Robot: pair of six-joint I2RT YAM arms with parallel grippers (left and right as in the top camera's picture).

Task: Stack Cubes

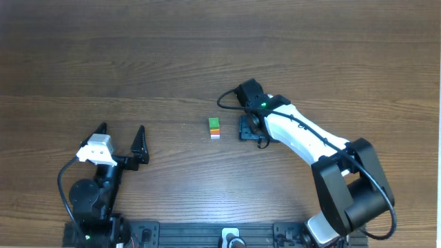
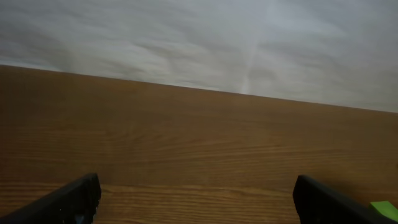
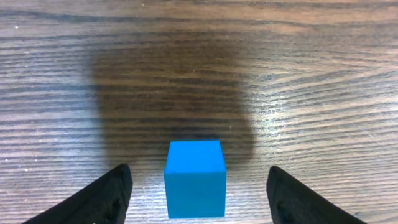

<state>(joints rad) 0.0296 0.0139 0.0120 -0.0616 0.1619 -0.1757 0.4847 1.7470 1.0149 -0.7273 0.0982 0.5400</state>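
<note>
Top view, from the left: the left gripper (image 1: pixel 122 128) sits near its own base on the wooden table (image 1: pixel 207 41), its two fingers spread wide and holding nothing. It is well apart from the cubes, which suggests it is parked out of the way while the other arm works. Its own wrist camera looks low across bare wood toward a pale wall (image 2: pixel 186 43), and a sliver of green (image 2: pixel 385 210) at the frame's edge is probably part of the stack. Near the middle of the table stands the stack (image 1: pixel 215 129), with a green cube (image 1: pixel 214 122) on top, an orange cube (image 1: pixel 215 130) under it and a pale layer at the bottom. They sit squarely on one another, so this looks like the tower being built. Just to its right the right gripper (image 1: pixel 252 129) points straight down at the table. In the right wrist view its fingers (image 3: pixel 99 196) stand apart on either side of the blue cube (image 3: pixel 195 178), which rests flat on the wood with a clear gap at each side and neither finger touching it. My reading is that the hand is centred this way so the fingers can close evenly on two opposite faces and then carry the cube over to the stack. The cube faces that can be seen are plain, and no label or writing is legible anywhere.
</note>
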